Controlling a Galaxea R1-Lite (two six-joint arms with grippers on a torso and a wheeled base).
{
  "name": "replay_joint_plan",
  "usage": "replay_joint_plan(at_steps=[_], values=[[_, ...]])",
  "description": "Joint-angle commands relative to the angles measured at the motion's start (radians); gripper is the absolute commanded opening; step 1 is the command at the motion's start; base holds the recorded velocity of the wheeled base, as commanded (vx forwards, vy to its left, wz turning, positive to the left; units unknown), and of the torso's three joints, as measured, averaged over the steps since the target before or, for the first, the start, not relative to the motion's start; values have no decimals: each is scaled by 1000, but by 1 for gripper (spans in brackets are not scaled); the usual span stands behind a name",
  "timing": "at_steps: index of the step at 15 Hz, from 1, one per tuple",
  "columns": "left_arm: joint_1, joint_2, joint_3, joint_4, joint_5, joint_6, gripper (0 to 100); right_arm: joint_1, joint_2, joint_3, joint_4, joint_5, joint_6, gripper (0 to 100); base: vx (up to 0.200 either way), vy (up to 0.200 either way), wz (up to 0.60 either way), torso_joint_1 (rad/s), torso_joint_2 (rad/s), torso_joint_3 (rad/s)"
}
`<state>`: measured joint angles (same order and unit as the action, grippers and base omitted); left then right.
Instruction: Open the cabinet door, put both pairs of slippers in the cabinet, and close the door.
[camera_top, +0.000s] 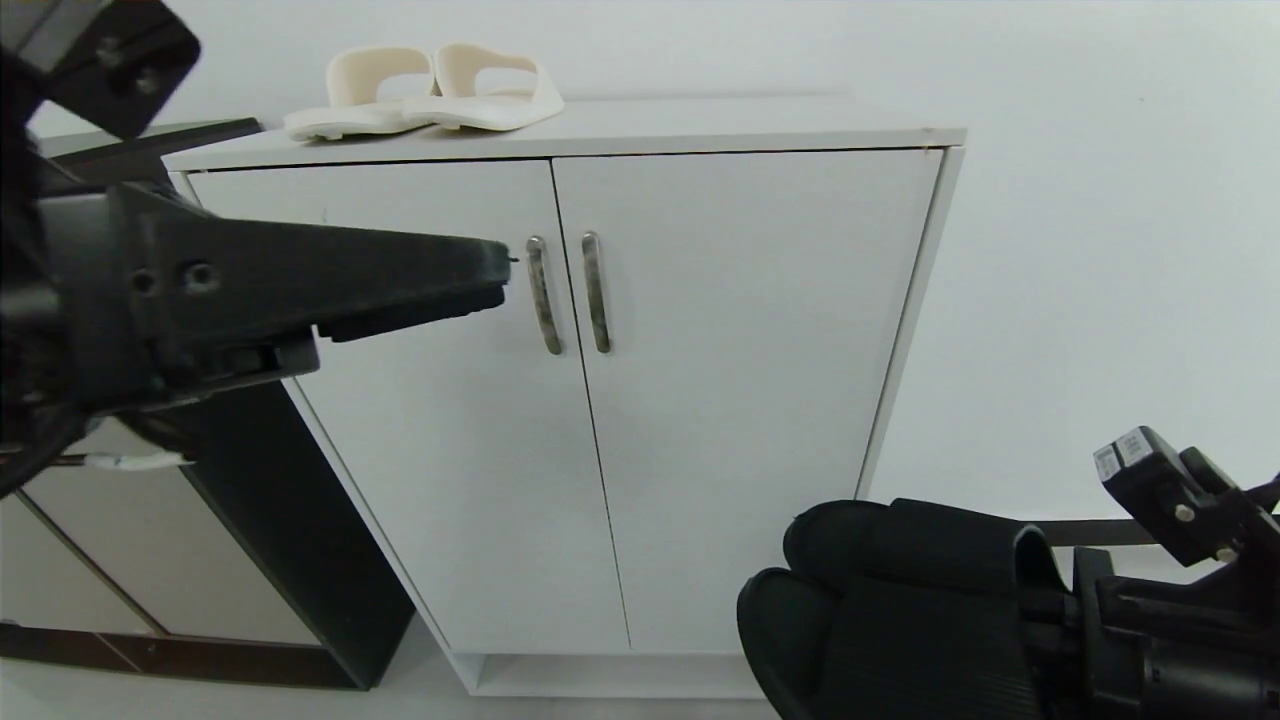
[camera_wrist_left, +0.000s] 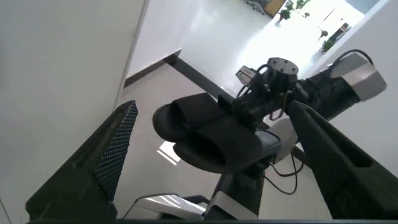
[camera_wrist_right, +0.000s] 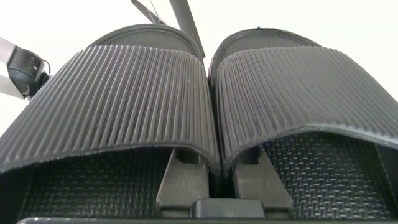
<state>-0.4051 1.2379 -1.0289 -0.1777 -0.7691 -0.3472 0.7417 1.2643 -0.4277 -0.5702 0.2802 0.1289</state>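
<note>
The left gripper (camera_top: 495, 280) hangs with its jaws spread and nothing between them, its two dark fingers (camera_wrist_left: 109, 155) wide apart in the left wrist view. In the head view its tips point at the left handle (camera_top: 543, 295) of the white cabinet (camera_top: 750, 420) and sit just beside it; whether they touch cannot be told. The right handle (camera_top: 596, 292) stands close alongside, across the seam between the two doors, both of which are shut.

Low on the robot's right, in front of the foot of the right door (camera_top: 740, 350), the right gripper (camera_wrist_right: 219, 186) is clamped on a pair of black slippers (camera_top: 900, 590). In the right wrist view its fingers (camera_wrist_right: 183, 180) reach under the ribbed straps, pinching the adjoining inner sides of the two slippers together so that the pair lies side by side.

A pair of cream slippers (camera_top: 430, 95) rests on the cabinet top, near its left end, toes toward the wall, the two touching each other. A dark piece of furniture (camera_top: 290, 520) stands against the cabinet's left side. A plain white wall (camera_top: 1100, 250) runs behind.
</note>
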Motion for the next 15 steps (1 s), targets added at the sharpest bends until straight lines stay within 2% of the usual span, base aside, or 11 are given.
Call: replay_joint_plan(at_steps=[1,2,3,5,10,14,15], values=[[5,152,-72,-13,54,40,100,1,1,3,0,1,0,0,0,0,0,0,0,0],[3,178,-86,-28,106,80,100,1,4,3,0,1,0,0,0,0,0,0,0,0],[3,190,-94,-37,119,91,100,1,6,3,0,1,0,0,0,0,0,0,0,0],[8,222,-129,-40,120,96,100,1,10,3,0,1,0,0,0,0,0,0,0,0],[72,342,-183,-65,123,111,100,1,10,4,0,1,-2,0,0,0,0,0,0,0],[72,394,-204,-91,126,111,100,1,12,4,0,1,-2,0,0,0,0,0,0,0],[72,417,-223,-92,151,111,100,1,10,4,-2,1,-2,0,0,0,0,0,0,0]])
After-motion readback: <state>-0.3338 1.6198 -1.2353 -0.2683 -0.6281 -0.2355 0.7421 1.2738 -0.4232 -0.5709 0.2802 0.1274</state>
